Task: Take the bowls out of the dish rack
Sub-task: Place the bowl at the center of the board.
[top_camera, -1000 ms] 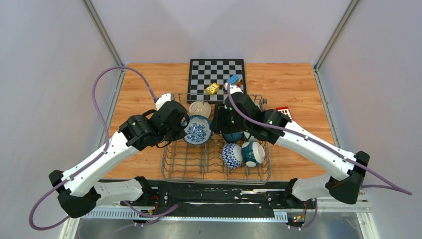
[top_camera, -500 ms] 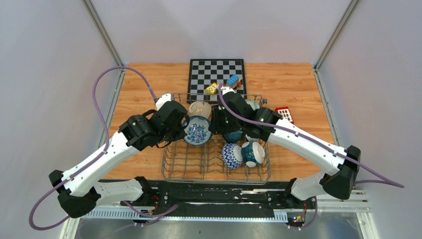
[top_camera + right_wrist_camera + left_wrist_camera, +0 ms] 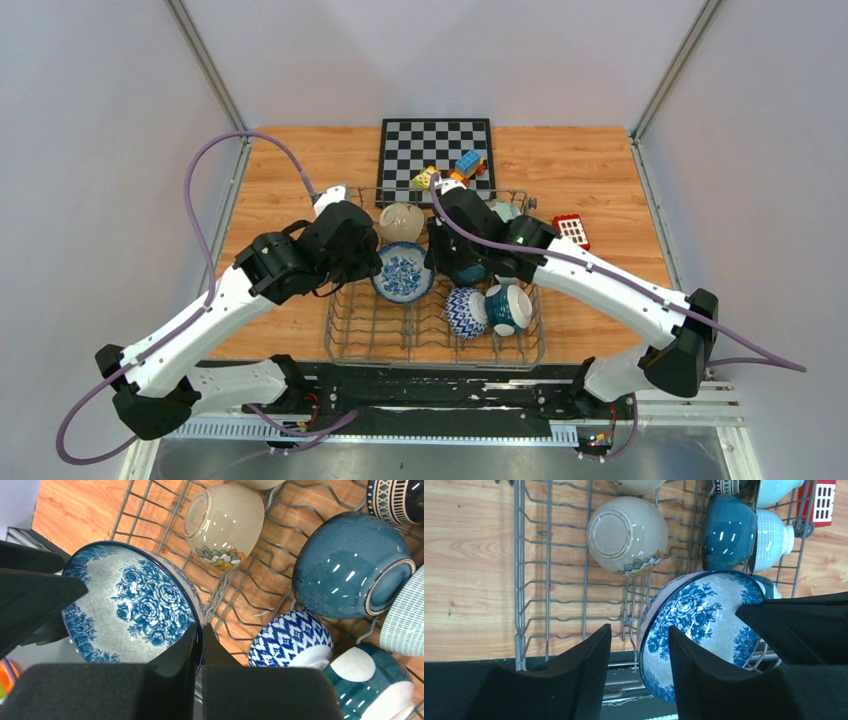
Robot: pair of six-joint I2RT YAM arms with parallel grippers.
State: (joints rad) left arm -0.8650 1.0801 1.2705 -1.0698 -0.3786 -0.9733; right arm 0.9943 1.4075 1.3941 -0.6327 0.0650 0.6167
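The blue floral bowl (image 3: 135, 600) is held tilted in the air above the dish rack (image 3: 517, 580), near a cream bowl (image 3: 626, 534) and a dark teal bowl (image 3: 350, 565). The right gripper (image 3: 201, 630) is clenched on the bowl's rim, its fingers pressed together with the thin edge pinched at their tips. The left gripper (image 3: 639, 632) has its jaws parted astride the opposite side of the rim, though whether either pad touches the bowl is hard to tell from the wrist view.
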